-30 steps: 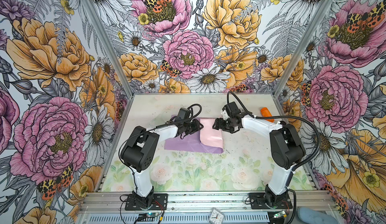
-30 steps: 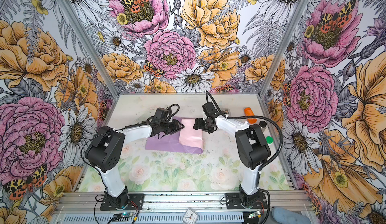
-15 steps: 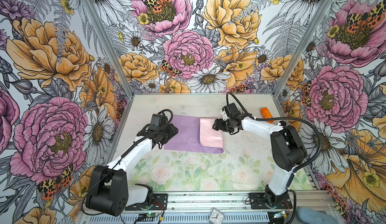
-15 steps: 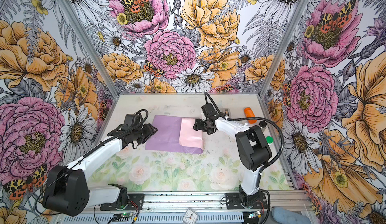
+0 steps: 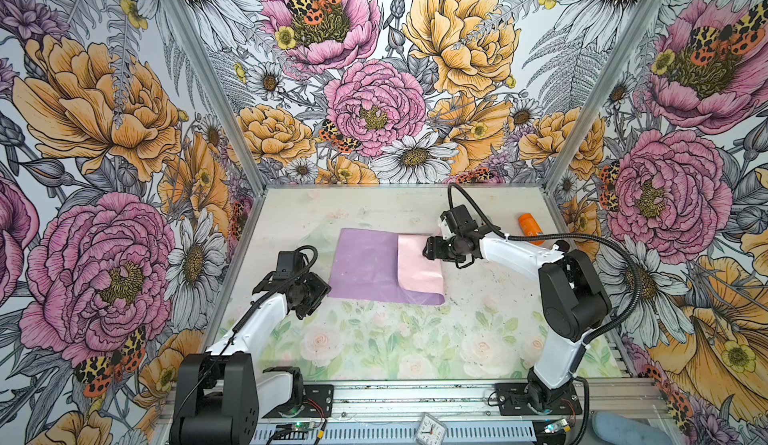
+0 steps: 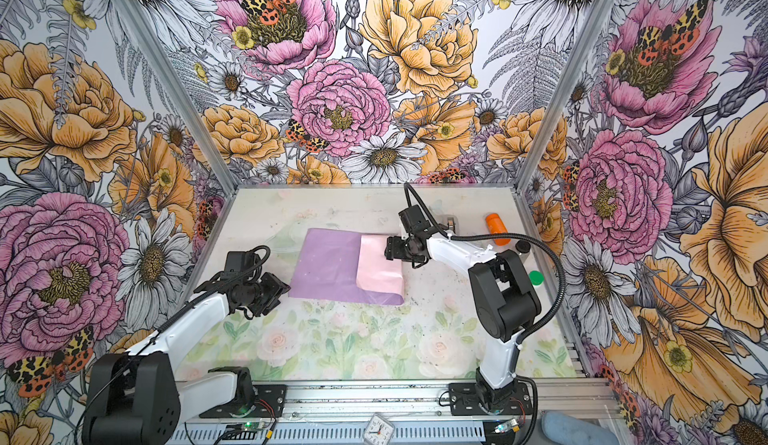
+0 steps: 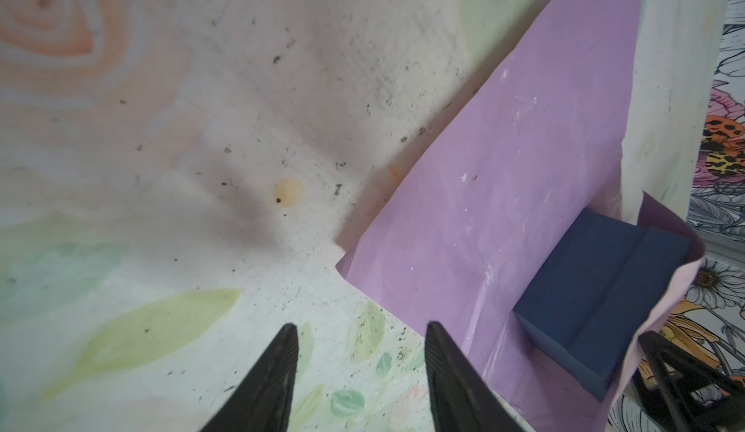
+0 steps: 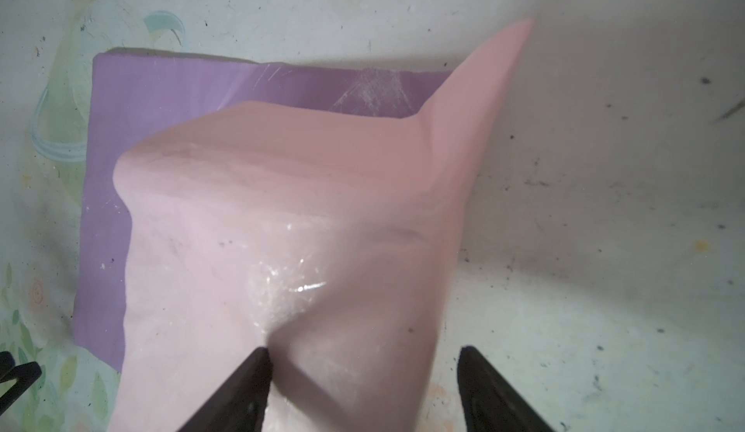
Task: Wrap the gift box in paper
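Note:
The paper (image 5: 365,264) lies on the table in both top views, lilac side up, with its right part folded over as a pale pink flap (image 6: 380,270). The gift box is hidden under that flap in both top views; in the left wrist view it shows as a navy block (image 7: 596,301) inside the fold. My left gripper (image 5: 321,295) (image 7: 361,329) is open and empty, just off the sheet's near left corner. My right gripper (image 6: 390,252) (image 8: 363,353) is open at the flap's far right edge, one fingertip (image 8: 260,359) pressing into the pink paper, the other over bare table.
An orange cylinder (image 6: 496,229) lies at the back right, near a small black object (image 6: 523,247) and a green cap (image 6: 536,277). Floral walls close in three sides. A small clock (image 5: 432,424) sits on the front rail.
My left gripper left the box and drew back to the front left. The lilac part still lies flat. The right gripper stayed on the pink flap.

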Available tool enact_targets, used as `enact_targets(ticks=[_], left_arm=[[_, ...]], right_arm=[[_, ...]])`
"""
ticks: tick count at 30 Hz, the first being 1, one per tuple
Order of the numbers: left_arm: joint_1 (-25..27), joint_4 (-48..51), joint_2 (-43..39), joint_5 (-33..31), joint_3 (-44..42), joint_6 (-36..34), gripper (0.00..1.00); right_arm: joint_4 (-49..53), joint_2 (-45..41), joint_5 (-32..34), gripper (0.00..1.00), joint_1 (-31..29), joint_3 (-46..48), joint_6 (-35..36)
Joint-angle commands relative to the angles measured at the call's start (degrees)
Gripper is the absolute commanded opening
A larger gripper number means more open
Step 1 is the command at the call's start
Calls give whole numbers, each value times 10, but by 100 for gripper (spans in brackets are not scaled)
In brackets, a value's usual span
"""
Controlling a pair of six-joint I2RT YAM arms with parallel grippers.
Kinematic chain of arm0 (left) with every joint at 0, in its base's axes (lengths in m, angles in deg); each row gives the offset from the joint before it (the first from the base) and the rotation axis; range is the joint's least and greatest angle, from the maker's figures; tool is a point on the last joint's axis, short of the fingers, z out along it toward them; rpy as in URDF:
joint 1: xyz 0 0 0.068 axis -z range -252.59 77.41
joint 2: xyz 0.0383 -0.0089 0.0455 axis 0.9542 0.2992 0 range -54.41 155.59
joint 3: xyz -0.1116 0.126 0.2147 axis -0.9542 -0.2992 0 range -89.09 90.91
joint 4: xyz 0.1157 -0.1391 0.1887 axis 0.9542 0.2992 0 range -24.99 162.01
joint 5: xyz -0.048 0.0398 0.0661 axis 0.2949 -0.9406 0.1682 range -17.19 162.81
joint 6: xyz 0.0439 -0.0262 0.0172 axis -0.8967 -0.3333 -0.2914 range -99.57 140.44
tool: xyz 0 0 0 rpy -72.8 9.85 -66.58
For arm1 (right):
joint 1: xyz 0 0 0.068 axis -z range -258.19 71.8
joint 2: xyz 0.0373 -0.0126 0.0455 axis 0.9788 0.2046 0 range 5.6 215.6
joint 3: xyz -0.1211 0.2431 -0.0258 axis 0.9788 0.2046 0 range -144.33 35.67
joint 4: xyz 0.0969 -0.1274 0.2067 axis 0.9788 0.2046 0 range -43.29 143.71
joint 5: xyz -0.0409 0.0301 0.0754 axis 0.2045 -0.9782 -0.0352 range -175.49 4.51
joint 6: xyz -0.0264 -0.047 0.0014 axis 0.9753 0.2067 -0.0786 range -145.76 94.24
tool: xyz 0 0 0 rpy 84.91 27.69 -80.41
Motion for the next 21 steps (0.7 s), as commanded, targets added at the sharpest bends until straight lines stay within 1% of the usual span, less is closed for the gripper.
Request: enact_targets(ticks=[1, 3, 10, 15, 21], left_arm=[[-5, -51, 17, 34, -12, 4, 50], [-6, -65, 26, 34, -17, 3, 50], [-9, -133, 68, 63, -29, 11, 49], [-11, -202, 100, 80, -44, 20, 47], [-11, -254, 125, 103, -37, 22, 46]], right_arm=[[33, -10, 24, 74, -10, 11, 16], [33, -8, 25, 74, -10, 12, 16], [33, -12, 35, 74, -14, 11, 16], [33, -18, 41, 74, -15, 13, 13], [33, -20, 42, 74, -18, 17, 12]])
